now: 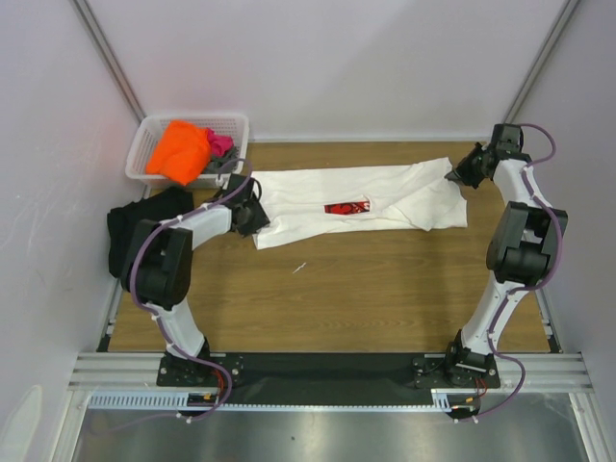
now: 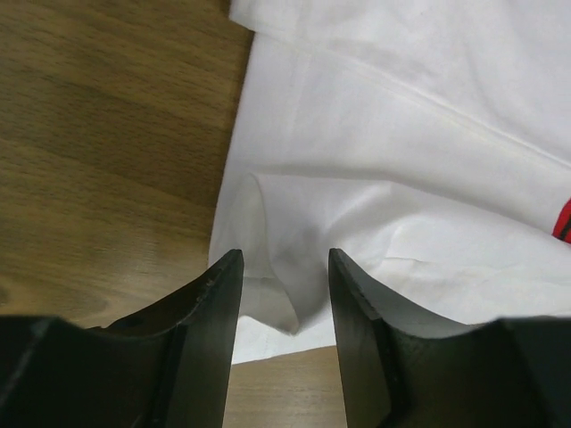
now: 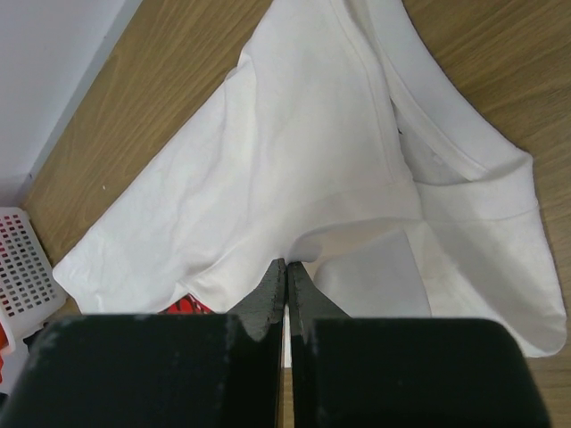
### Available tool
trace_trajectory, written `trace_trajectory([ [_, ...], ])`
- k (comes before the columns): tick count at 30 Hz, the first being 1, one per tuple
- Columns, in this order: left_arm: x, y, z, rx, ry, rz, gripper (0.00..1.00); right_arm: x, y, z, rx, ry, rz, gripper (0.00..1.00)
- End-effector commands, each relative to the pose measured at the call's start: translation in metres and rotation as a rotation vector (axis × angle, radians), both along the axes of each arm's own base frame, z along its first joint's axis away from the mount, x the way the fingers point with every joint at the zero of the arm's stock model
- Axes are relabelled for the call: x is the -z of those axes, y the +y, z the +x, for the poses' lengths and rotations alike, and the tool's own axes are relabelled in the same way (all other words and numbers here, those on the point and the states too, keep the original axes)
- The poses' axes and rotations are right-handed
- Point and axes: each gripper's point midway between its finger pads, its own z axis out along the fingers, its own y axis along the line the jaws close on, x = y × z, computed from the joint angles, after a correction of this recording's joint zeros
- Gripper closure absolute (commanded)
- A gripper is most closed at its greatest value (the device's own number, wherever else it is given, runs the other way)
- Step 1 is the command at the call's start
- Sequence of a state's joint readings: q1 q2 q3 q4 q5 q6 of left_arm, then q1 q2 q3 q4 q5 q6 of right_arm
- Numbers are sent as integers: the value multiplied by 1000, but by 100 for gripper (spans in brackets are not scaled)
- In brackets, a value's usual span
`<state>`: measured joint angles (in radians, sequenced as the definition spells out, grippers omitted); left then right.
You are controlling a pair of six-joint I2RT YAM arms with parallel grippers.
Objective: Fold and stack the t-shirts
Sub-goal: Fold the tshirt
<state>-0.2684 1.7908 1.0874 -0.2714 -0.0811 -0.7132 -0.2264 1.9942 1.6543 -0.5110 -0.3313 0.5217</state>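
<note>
White t-shirt (image 1: 385,188) spread on wooden table (image 1: 337,298), left tool (image 2: 285,259) half open, right tool (image 3: 286,266) pinching its edge

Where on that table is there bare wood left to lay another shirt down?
The wide stretch of table between the white t-shirt and the near edge is bare. That shirt fills the far strip. The far-left corner is crowded: basket, black t-shirt, left gripper.

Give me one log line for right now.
white t-shirt: spread across table | left hand: open, straddling a cloth fold | right hand: shut on shirt's opposite end
</note>
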Motion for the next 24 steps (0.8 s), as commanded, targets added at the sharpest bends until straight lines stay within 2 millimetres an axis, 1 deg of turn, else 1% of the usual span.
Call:
trace_trajectory([
  [1, -35, -16, 14, 50, -105, -37, 50, -10, 5, -2, -27, -23, -6, 100],
  [6, -41, -18, 10, 60, -110, -28, 48, -6, 5, -4, -28, -16, -5, 100],
  [8, -43, -18, 8, 66, -115, -27, 50, -6, 5, -3, -25, -16, -2, 100],
  [9, -46, -18, 9, 68, -123, -27, 54, -5, 5, -3, -23, -16, -1, 100],
  [10, -46, -18, 10, 67, -128, -25, 65, -7, 6, -2, -24, -20, -1, 100],
  [12, -49, -19, 12, 68, -133, -24, 81, -6, 7, -1, -25, -20, 1, 100],
  [13, -47, -18, 11, 69, -120, -22, 96, -7, 7, -1, -24, -20, 0, 100],
  [14, -49, -20, 13, 72, -123, -24, 100, -9, 7, -1, -24, -23, -1, 100],
  [15, -50, -20, 12, 71, -122, -26, 100, -11, 6, -1, -25, -25, -1, 100],
  [16, -56, -20, 13, 73, -135, -30, 100, -13, 7, -3, -26, -19, 4, 100],
  [17, -59, -20, 13, 72, -141, -30, 100, -22, 7, -2, -27, -31, 0, 100],
  [18, -62, -19, 12, 72, -146, -30, 100, -26, 7, -4, -33, -33, -9, 100],
  [19, -71, -19, 11, 73, -165, -34, 100, -29, 6, -8, -32, -26, -11, 100],
  [20, -72, -18, 9, 75, -167, -33, 100, -30, 4, -11, -28, -21, -12, 100],
  [21, -76, -18, 8, 76, -176, -34, 100, -41, 4, -15, -26, -39, -21, 100],
  [23, -80, -16, 0, 84, -181, -31, 100, -45, 3, -26, -23, -24, -17, 100],
  [24, -82, -15, -2, 86, -182, -31, 100, -41, 2, -34, -14, -4, -7, 100],
])
